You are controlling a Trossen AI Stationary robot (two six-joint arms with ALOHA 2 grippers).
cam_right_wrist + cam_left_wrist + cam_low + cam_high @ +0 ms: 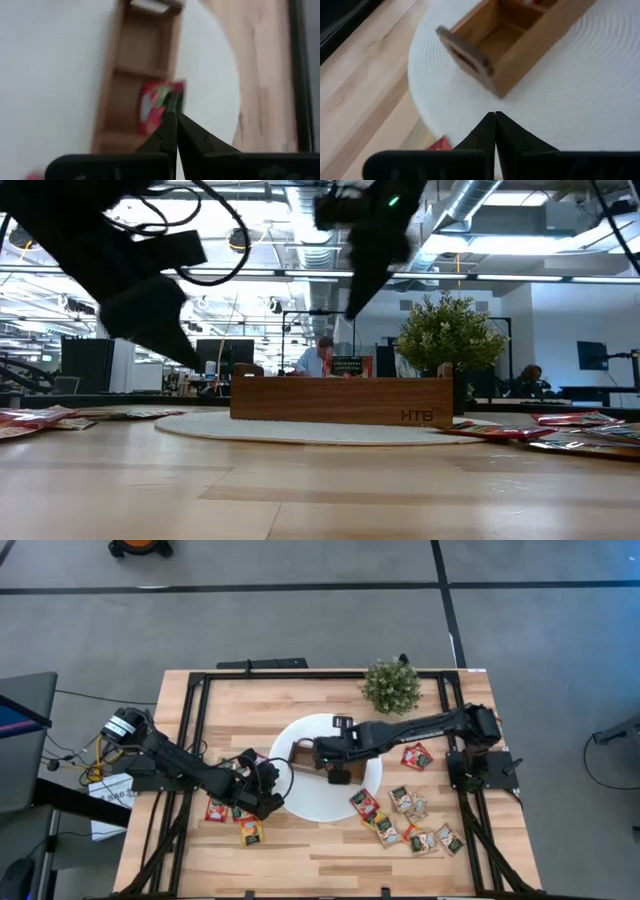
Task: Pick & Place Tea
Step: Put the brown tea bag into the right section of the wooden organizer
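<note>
A narrow wooden box (308, 755) stands on the white disc (300, 795) at mid-table. A red tea sachet (157, 106) stands on edge in one of its compartments, and its top sticks up above the box wall (346, 365). My right gripper (176, 117) hangs shut just above that sachet, clear of it (352, 312). My left gripper (495, 117) is shut and hovers over the disc's left rim (268, 790), short of the box's end wall (465, 55). More tea sachets lie flat on the table right of the disc (405, 808) and left of it (232, 818).
A small green plant (391, 686) stands at the table's far side, right of centre, behind the box (450, 335). A black frame (195, 720) borders the tabletop. Bare wood lies along the near edge (320, 865).
</note>
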